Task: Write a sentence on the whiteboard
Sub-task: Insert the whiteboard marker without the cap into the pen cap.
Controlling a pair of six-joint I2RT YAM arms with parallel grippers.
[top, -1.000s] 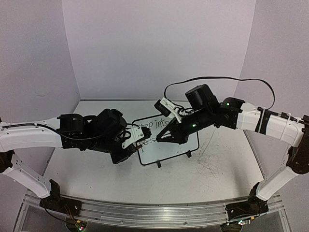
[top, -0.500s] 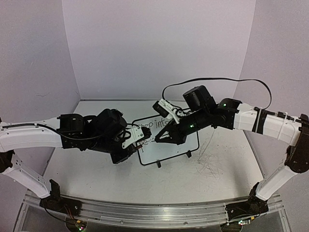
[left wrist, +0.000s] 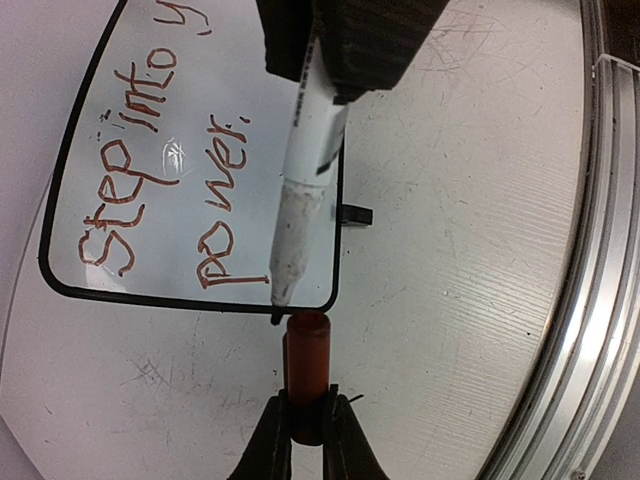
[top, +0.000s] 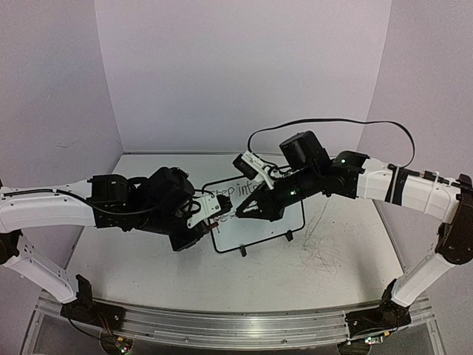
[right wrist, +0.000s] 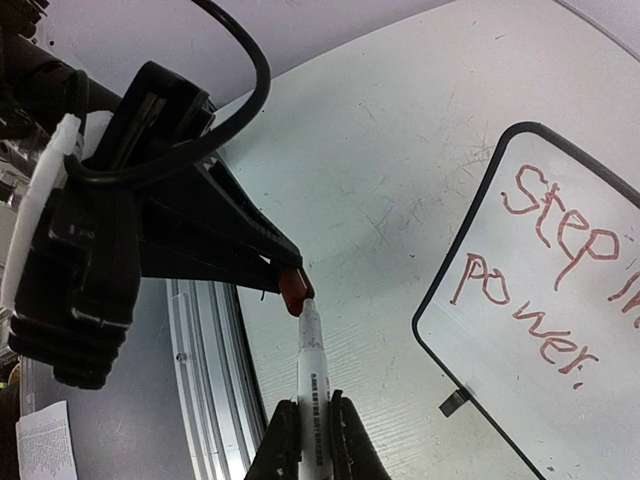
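Note:
The whiteboard (top: 260, 231) stands on two small black feet mid-table, between my arms. Its sentence (left wrist: 215, 262) is in red marker, two lines; "Step into y" and "power." show (right wrist: 555, 235). My left gripper (left wrist: 307, 400) is shut on a red marker cap (left wrist: 307, 358), which points at the board's near corner. My right gripper (right wrist: 313, 400) is shut on a white marker (right wrist: 311, 360). The marker's tip (left wrist: 278, 300) is just beside the cap's open end (right wrist: 293, 290). In the top view both grippers (top: 219, 214) (top: 242, 211) meet over the board's left edge.
An aluminium rail (left wrist: 600, 250) runs along the table's near edge. A black cable (top: 325, 122) loops above the right arm. Grey scuffs (top: 321, 244) mark the tabletop right of the board. Walls close the back and sides.
My right gripper has slid slightly left with the marker, bringing its tip up to the cap. The left arm has stayed put.

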